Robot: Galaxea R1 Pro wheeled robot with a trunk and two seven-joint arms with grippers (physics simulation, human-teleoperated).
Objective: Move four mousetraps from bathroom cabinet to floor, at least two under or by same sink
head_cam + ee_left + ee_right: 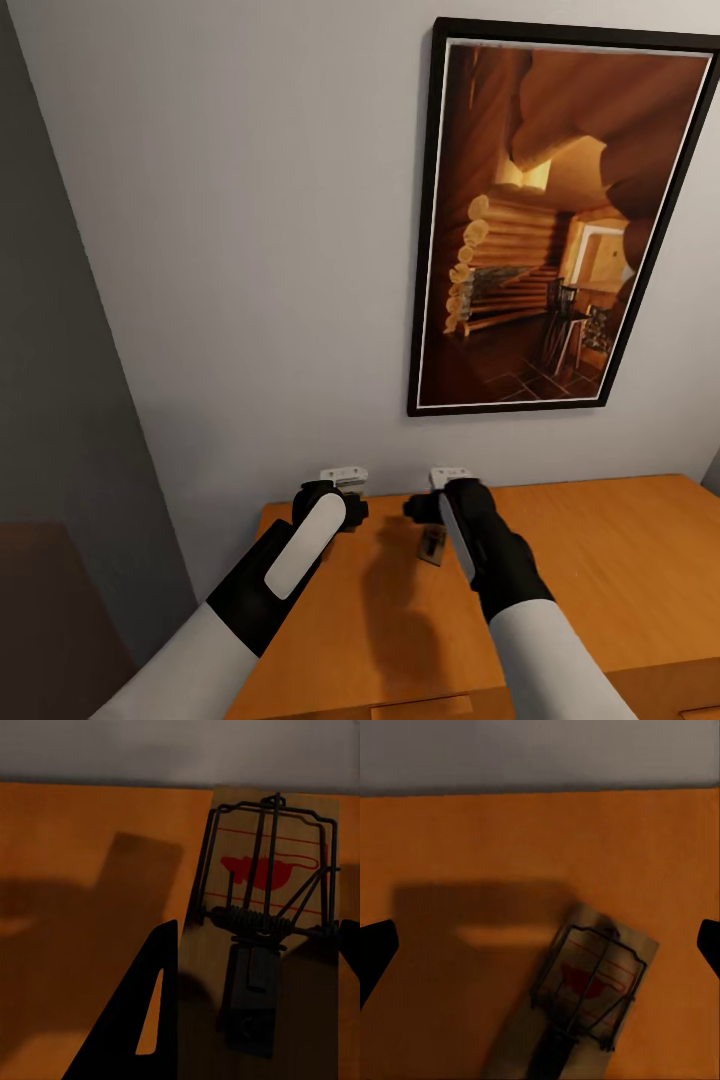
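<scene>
Both arms reach over the flat top of the orange-brown cabinet [600,560], which serves as the surface below a framed picture [565,215] on the pale wall. The left pincer [335,510] sits at about 11 o'clock from the middle of the cabinet top; in its wrist view a mousetrap [270,937] stands between its dark fingers [146,1012], lifted and seen head-on, so the pincer looks closed on the trap's edges, probably to carry it off. The right pincer [440,510] hovers at about 12 o'clock over a second mousetrap [585,997] lying flat and slanted on the wood, also visible in the head view [433,547] just beside that arm. Its fingertips [375,952] stand wide apart at the sides of the wrist view, touching nothing, likely lining up for a descent. The drawer fronts at the lower edge appear closed, so nothing inside them can be seen. No floor or sink is visible, so nothing is placed yet
</scene>
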